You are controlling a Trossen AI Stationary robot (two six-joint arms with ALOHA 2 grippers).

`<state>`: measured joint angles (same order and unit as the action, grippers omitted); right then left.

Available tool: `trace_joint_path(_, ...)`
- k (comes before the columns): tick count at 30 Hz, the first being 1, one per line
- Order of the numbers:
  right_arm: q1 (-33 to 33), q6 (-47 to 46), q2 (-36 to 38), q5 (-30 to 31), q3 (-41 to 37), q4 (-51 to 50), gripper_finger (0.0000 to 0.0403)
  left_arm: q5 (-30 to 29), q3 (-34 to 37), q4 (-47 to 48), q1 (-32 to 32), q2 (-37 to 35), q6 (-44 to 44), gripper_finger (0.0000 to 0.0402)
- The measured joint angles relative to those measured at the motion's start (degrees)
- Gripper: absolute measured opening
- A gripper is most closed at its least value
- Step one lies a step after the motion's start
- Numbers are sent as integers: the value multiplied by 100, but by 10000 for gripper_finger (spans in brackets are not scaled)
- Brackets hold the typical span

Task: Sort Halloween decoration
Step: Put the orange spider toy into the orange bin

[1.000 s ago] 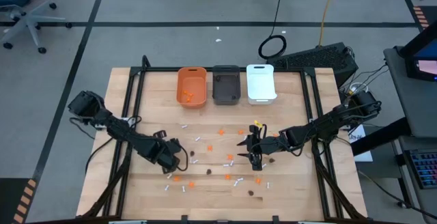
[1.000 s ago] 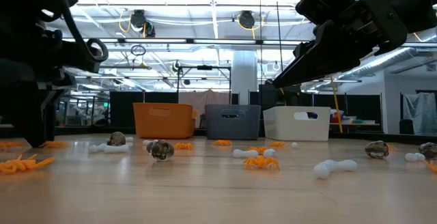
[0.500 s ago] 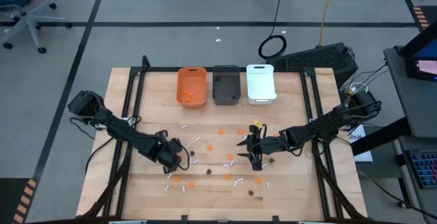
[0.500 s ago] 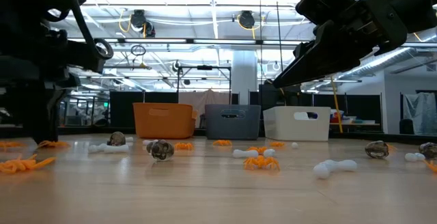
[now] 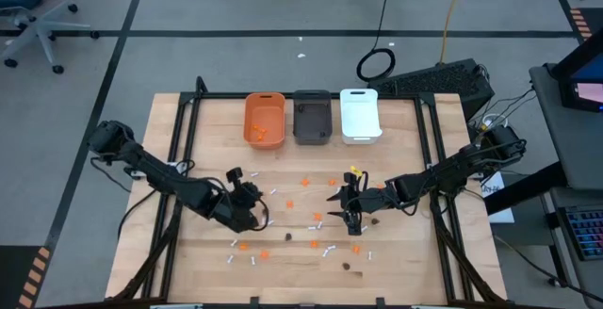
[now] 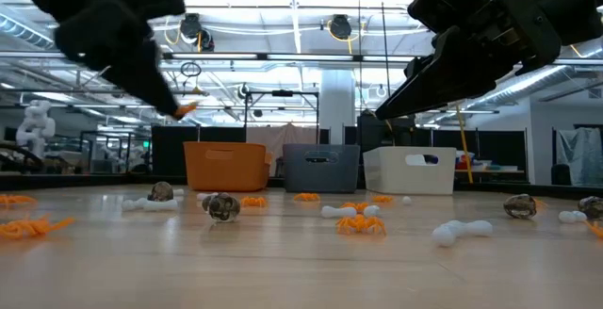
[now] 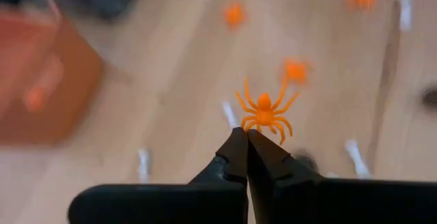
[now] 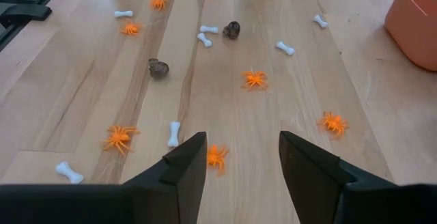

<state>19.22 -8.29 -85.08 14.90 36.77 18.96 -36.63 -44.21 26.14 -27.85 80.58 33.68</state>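
Wooden table, decorations scattered, ceiling-lit room

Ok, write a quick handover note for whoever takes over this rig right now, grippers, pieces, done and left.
Left gripper: shut on an orange spider, lifted off the table.
Right gripper: open, low over mid-table, holding nothing.
Done: some orange pieces lie in the orange bin.
Left: drop the held spider there; orange spiders, white bones and dark lumps are scattered on the table. Contents of the grey bin and white bin unclear.
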Motion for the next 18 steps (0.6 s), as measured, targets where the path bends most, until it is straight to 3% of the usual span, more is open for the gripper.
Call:
trace_joint_path(7, 2, 42, 0, 2, 0, 0, 169, -1100, 4, -1000, 4, 2, -1152, 0)
trace_joint_path(18, 0, 63, 0, 2, 0, -7, 169, -1661, 2, -3510, 19, -2, -3071, 0)
